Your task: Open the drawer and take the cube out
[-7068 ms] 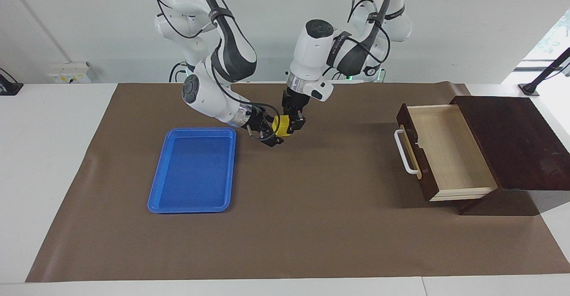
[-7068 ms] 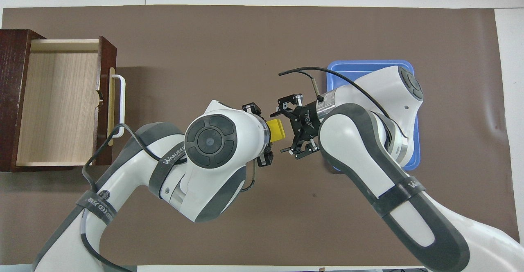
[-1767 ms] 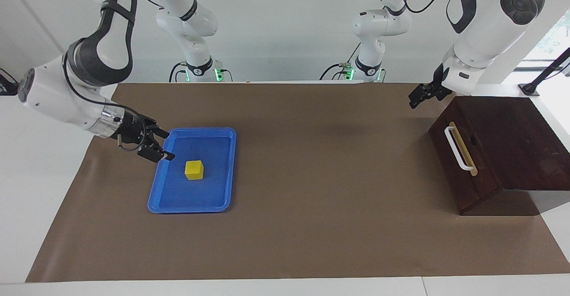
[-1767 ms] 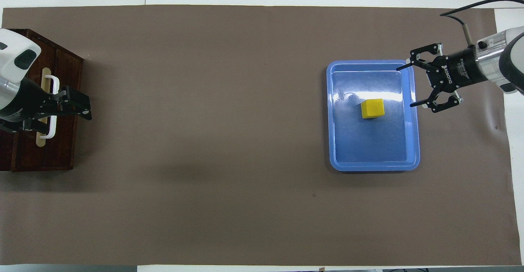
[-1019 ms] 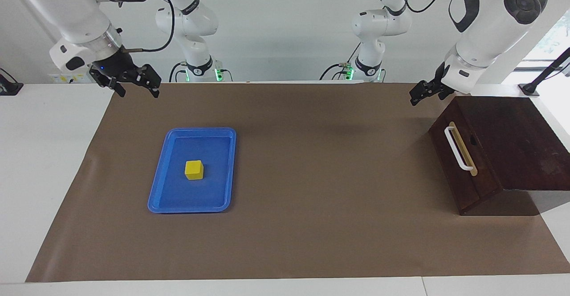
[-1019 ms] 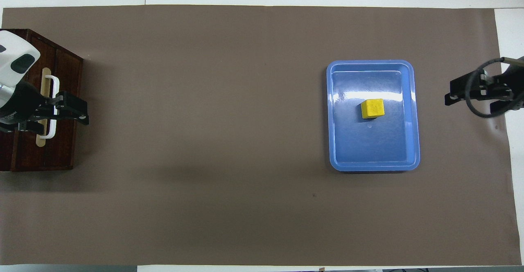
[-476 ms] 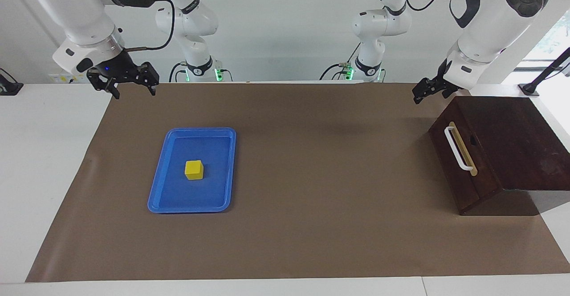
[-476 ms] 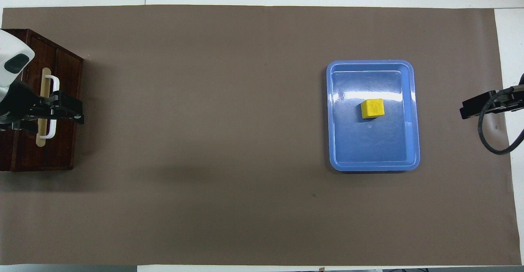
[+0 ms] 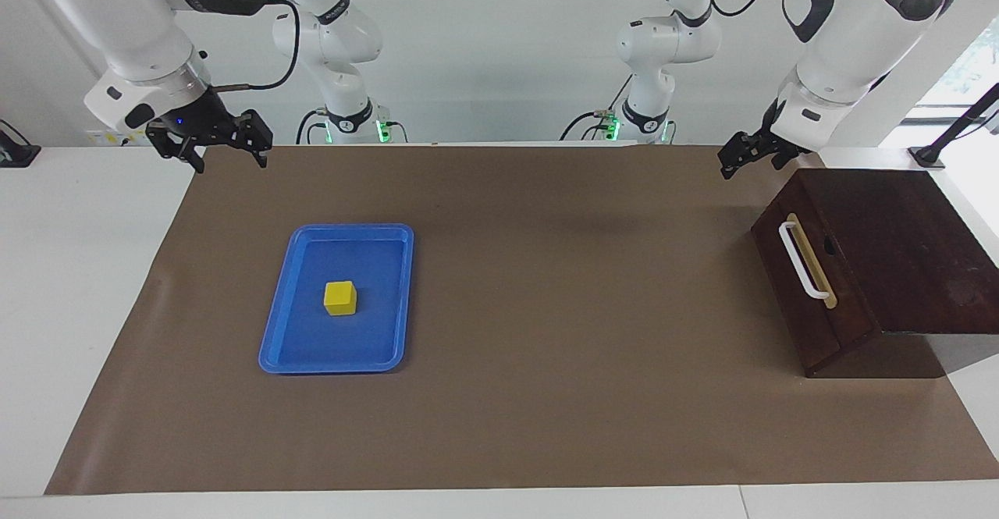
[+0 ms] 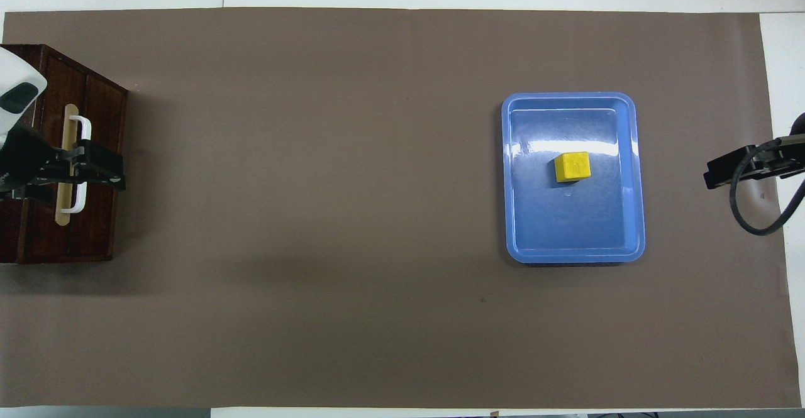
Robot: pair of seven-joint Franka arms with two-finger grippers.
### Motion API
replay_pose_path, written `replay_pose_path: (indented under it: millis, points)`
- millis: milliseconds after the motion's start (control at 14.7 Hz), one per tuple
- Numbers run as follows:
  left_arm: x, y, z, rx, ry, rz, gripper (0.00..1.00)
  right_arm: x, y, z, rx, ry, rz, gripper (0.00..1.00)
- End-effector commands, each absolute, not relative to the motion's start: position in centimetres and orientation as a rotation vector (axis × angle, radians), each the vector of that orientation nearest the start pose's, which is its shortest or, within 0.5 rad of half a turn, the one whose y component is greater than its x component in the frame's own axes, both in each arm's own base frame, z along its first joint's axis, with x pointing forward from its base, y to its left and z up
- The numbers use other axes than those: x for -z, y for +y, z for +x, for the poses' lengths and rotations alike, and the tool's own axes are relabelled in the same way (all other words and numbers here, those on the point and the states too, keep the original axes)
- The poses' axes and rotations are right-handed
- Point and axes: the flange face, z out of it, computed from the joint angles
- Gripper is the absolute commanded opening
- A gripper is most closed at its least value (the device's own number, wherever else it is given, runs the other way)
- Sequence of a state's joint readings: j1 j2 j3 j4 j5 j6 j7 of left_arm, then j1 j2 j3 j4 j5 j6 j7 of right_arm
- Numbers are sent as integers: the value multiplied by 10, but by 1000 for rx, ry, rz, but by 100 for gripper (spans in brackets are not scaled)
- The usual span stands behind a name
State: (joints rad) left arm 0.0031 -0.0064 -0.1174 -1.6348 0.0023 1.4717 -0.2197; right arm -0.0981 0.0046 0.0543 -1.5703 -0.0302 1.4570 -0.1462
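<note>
Brown paper mat (image 9: pixel 546 332): one matte sheet covering most of the white table (image 9: pixel 78 285).
Right claw (image 9: pixel 226 154): raised over the middle of the mat's edge at its own end of the table, two black fingers spread apart, holding nothing.
Left claw (image 9: pixel 737 161): raised in the air just beside the box's top edge; its fingers are spread wide apart.
Box (image 9: pixel 897 246): one, dark polished wood, flat-topped, at the left arm's end.
Drawer (image 9: pixel 815 300): one, pushed fully shut, dark front with one white bar handle (image 9: pixel 802 261) on a tan strip.
Tray (image 9: pixel 296 363): one, glossy blue plastic, rectangular, rounded corners, toward the right arm's end.
Cube (image 9: pixel 340 297): one, plain yellow block, resting inside the tray near its middle.
</note>
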Motion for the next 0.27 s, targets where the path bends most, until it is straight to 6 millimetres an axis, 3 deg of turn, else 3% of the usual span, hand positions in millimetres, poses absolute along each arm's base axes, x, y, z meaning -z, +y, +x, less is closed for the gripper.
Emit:
replay_pose_path:
  millis: [0,204]
  points:
    - [-597,-60,531,-231,-162,-3081,100,-618,-32,540,-196,-189,-3159,100]
    - [-598,-55,531,-229,-174,-3082,100,-618,-32,540,-194,-192,-3161,100]
